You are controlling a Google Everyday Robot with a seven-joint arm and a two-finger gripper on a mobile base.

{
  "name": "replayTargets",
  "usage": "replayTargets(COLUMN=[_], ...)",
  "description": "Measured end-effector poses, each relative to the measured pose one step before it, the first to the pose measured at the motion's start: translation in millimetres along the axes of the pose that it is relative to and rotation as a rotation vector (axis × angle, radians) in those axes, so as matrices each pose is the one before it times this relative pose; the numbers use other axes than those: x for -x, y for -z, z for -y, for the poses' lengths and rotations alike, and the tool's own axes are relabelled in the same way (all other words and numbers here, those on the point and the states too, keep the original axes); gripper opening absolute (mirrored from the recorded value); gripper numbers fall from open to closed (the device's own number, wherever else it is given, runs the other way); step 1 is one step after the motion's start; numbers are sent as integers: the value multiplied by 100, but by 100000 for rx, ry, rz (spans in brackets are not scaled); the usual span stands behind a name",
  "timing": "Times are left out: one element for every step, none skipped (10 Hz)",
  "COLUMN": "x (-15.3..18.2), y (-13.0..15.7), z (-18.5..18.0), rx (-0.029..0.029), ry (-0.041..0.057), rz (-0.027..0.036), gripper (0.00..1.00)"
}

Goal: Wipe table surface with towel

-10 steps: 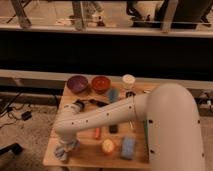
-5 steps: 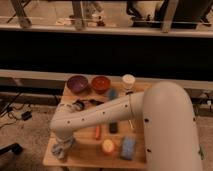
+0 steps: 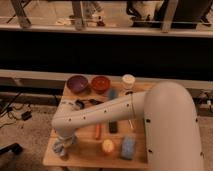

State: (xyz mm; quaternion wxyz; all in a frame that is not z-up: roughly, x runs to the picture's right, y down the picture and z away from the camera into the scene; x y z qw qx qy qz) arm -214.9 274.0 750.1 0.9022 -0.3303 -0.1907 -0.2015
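Note:
My white arm [image 3: 107, 112] reaches down to the front left corner of the small wooden table [image 3: 85, 156]. My gripper [image 3: 64, 146] is at that corner, just above a crumpled grey-blue towel [image 3: 60, 148] that lies on the table top near its left edge. The wrist hides most of the gripper.
On the table are a purple bowl [image 3: 77, 83], a red bowl [image 3: 101, 82], a white cup [image 3: 128, 81], a blue item [image 3: 112, 94], an orange stick [image 3: 97, 131], a dark bar [image 3: 113, 126], a round yellow item [image 3: 108, 146] and a blue sponge [image 3: 128, 147]. Cables [image 3: 12, 110] lie on the floor at left.
The arm has shifted slightly left and away from the table's front edge, with the towel under the gripper.

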Motion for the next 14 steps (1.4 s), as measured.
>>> replayTargets(x=[-7,10,-11,18,-9,-3,5,7,0,3,1,18,9,2], y=[10,-7,4,-4,3,-1,-1,-2,-2,0,-1,-3,-2,-4], z=[9,-2,3,2,-1,0,0,0,-2,2,0,1,-1,-1], rx=[-25,11,-14,-3,-4,0,3,4,5,-3,3,5,4,8], ry=[-26,24,-33,32,-15,-3,4,11,4,0,4,34,28,9], rz=[6,0,11,14,-4,-5,5,3,-1,2,0,3,0,-4], gripper=[39,48,59,67,72,72,72,72,72,72,72,72,72,72])
